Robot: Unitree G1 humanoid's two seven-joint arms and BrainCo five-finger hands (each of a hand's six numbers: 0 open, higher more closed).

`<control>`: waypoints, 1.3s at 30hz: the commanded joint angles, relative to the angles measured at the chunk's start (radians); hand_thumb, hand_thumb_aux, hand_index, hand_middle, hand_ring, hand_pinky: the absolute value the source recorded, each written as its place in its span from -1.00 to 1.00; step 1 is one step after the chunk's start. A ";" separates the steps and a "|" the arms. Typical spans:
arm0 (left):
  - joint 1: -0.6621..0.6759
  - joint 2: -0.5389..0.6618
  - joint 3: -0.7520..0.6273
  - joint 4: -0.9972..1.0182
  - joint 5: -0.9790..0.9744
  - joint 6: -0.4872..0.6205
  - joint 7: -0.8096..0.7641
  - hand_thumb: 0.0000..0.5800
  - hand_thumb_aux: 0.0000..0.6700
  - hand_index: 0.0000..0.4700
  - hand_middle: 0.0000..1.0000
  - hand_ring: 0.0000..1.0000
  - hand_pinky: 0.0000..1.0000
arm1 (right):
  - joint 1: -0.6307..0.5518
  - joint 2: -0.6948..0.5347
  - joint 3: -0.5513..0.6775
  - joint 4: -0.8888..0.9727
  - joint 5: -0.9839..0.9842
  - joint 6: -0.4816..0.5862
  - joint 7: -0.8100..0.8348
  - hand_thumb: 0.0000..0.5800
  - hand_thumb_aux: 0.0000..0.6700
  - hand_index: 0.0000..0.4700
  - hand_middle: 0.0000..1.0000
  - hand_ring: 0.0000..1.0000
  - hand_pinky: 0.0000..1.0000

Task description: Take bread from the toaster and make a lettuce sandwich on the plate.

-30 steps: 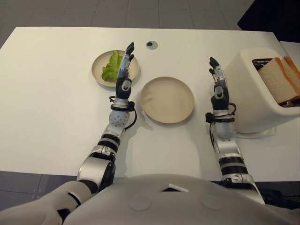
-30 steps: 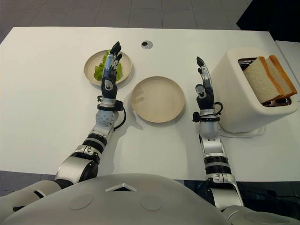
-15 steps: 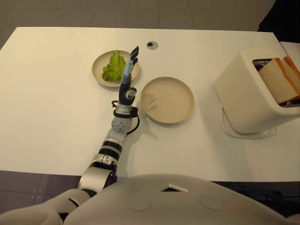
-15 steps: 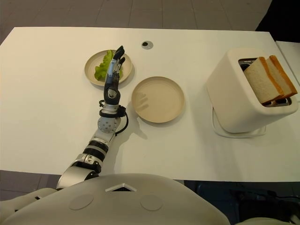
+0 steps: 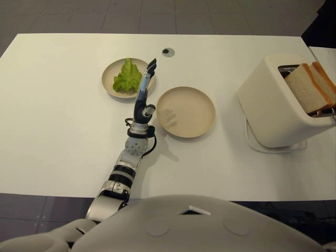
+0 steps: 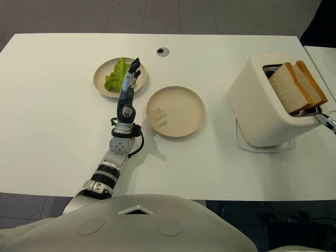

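The left hand (image 5: 143, 98) stands raised over the table (image 5: 52, 131), stretched out straight and holding nothing. Its tips show against the right rim of the small plate (image 5: 107, 79) that carries the lettuce (image 5: 127, 76), and its wrist sits just left of the empty plate (image 5: 186, 112). Further out, the toaster (image 5: 268, 105) stands well apart at the right side of the table, tilted a little, with two bread slices (image 5: 310, 86) side by side in its slot and about half of each standing proud. Just below them, at the picture's edge, is a slim metal tip that I take to be the right hand (image 6: 325, 121) — whether it is spread or curled I cannot tell. With the plate bare and both slices still in the slot, the task looks to be at its first step: fetching bread. The next move likely calls for a light pinch on the exposed top of one slice, then a lift along the line of the slot so it does not snag or drag its neighbour, then a carry across to the empty plate — the lettuce only after that.
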 commanded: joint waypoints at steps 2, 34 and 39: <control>0.107 -0.004 -0.024 0.016 0.019 0.034 -0.007 -1.00 -1.00 -1.00 -1.00 -1.00 -1.00 | -0.021 -0.034 0.063 -0.021 -0.001 0.020 0.019 -1.00 -1.00 -1.00 -1.00 -1.00 -1.00; 0.099 0.004 -0.023 -0.005 0.015 0.076 -0.002 -1.00 -1.00 -1.00 -1.00 -1.00 -1.00 | -0.377 0.220 0.632 -0.495 0.640 -0.096 0.129 1.00 1.00 1.00 1.00 1.00 1.00; 0.062 0.018 0.066 -0.023 0.026 0.091 0.102 -1.00 -1.00 -1.00 -1.00 -1.00 -1.00 | -0.577 0.220 0.773 -0.104 0.740 0.001 0.425 1.00 1.00 1.00 1.00 1.00 1.00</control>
